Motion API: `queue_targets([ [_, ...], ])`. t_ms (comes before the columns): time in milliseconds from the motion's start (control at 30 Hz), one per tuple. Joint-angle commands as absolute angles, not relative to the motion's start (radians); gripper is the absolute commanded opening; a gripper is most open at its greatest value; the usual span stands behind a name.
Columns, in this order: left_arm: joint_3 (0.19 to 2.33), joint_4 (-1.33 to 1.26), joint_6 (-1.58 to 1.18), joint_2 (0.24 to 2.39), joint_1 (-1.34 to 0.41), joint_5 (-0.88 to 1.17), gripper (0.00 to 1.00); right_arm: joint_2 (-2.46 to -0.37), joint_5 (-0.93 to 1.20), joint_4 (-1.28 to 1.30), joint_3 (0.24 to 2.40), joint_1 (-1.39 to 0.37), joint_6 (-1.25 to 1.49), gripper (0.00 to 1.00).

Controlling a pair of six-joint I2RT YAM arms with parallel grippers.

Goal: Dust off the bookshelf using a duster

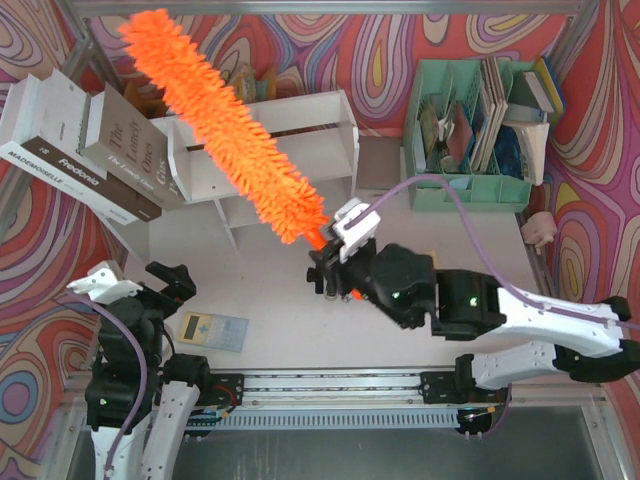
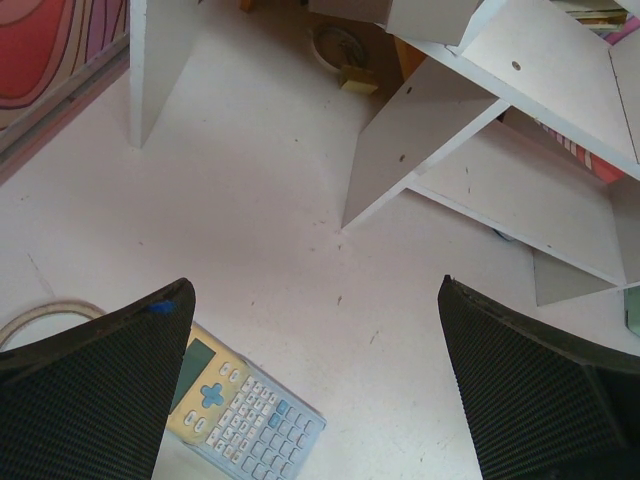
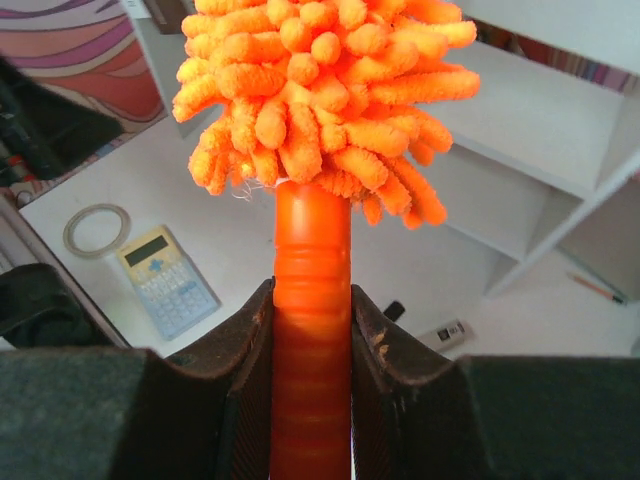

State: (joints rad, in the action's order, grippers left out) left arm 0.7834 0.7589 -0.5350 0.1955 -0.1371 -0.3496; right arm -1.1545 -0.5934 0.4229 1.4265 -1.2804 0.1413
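The duster slants its fluffy head across the bookshelf, hiding much of the shelf's top from above; whether the fluff touches it cannot be told. Most of its thin handle is buried between the fingers of the right gripper, which pinch it just near of the shelf. The left gripper hangs spread wide and holding nothing at the near left beside a calculator, with stacked books at the shelf's left end and a mint-green organiser at the far right.
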Motion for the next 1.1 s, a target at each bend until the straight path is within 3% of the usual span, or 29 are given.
queue_targets([
  [0, 0.779, 0.746, -0.534, 0.175, -0.130, -0.364, 0.98, -1.179, -0.806, 0.235, 1.463, -1.390, -0.026, 0.00],
  [333, 0.778, 0.742, -0.534, 0.170, -0.129, -0.357, 0.98, -1.150, -1.165, 0.370, 1.326, -1.768, 0.071, 0.00],
  [500, 0.778, 0.745, -0.535, 0.166, -0.129, -0.362, 0.99, -1.192, -1.311, 0.741, 1.364, -1.955, 0.447, 0.00],
  [833, 0.781, 0.751, -0.537, 0.163, -0.129, -0.372, 0.99, -1.329, -1.235, 1.407, 1.393, -2.055, 1.247, 0.00],
  [1067, 0.782, 0.755, -0.538, 0.163, -0.129, -0.381, 0.98, -1.307, -1.180, 1.412, 1.262, -2.122, 1.378, 0.00],
])
